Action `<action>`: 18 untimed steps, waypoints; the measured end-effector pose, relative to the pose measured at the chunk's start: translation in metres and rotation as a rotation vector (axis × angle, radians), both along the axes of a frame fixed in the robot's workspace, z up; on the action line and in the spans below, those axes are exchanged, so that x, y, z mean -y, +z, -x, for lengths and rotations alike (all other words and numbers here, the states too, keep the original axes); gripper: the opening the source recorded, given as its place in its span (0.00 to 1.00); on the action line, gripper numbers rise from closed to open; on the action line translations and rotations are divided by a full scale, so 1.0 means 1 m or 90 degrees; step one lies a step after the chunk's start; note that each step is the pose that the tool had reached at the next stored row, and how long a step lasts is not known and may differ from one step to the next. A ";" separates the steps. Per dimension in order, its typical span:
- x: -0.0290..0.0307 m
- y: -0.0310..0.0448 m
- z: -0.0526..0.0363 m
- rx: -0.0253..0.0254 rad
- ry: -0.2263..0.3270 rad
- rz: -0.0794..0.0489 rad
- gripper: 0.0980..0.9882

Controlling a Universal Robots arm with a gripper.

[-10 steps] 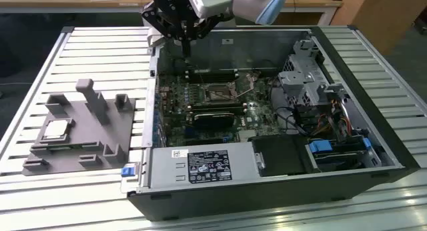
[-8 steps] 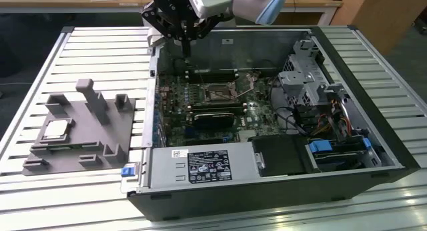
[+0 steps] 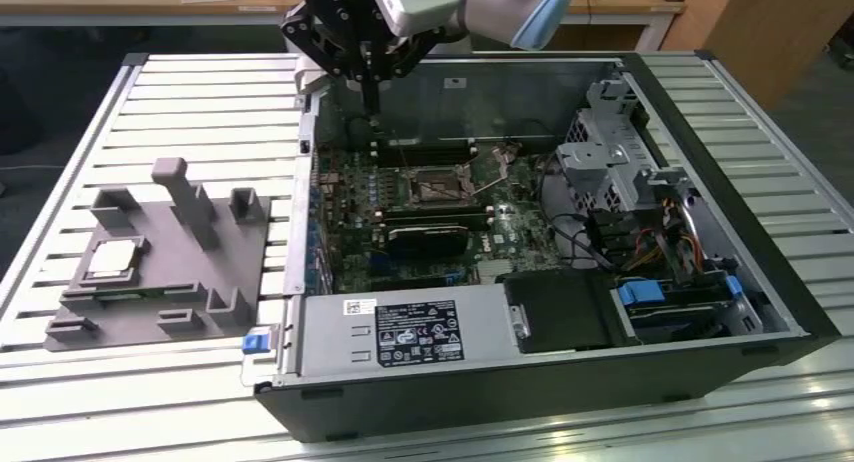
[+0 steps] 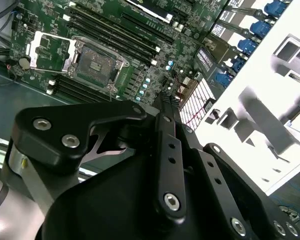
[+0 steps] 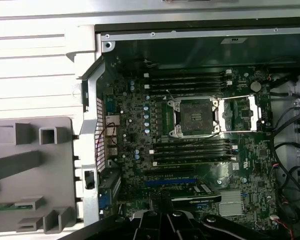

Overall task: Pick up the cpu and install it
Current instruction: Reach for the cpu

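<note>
Above the case [image 3: 534, 394], the gripper [image 3: 371, 108] is seen closed, empty. A level edge grasp of the cpu [image 3: 115, 258] is advised.

The cpu [image 3: 115, 257], a pale silver square, lies flat on the grey holder block [image 3: 180, 274] at the exterior view's left.

Looks like a robotics lab or test workshop, not anybody's home. The tabletop [image 3: 80, 132] is slatted aluminium profile. A desktop PC case [image 3: 467, 402] lies on it with the side off and the motherboard [image 3: 400, 202] bare. A grey fixture block [image 3: 200, 222] beside it cradles a cpu [image 3: 114, 257], a robot arm [image 3: 494, 7] hangs overhead, and plain wooden desks [image 3: 120, 2] sit behind.
</note>
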State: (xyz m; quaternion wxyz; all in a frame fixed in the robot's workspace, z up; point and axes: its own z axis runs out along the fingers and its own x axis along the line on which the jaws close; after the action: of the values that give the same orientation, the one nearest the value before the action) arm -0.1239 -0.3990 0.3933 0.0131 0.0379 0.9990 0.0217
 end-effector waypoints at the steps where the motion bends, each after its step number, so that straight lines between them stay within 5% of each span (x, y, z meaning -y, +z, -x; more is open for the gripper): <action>1: 0.0000 0.0000 0.0005 0.0000 0.000 0.000 0.01; 18: 0.0000 0.0000 0.0061 0.0000 0.000 0.000 0.01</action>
State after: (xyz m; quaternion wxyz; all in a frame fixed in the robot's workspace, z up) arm -0.1299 -0.3989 0.3933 0.0131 0.0378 0.9990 0.0217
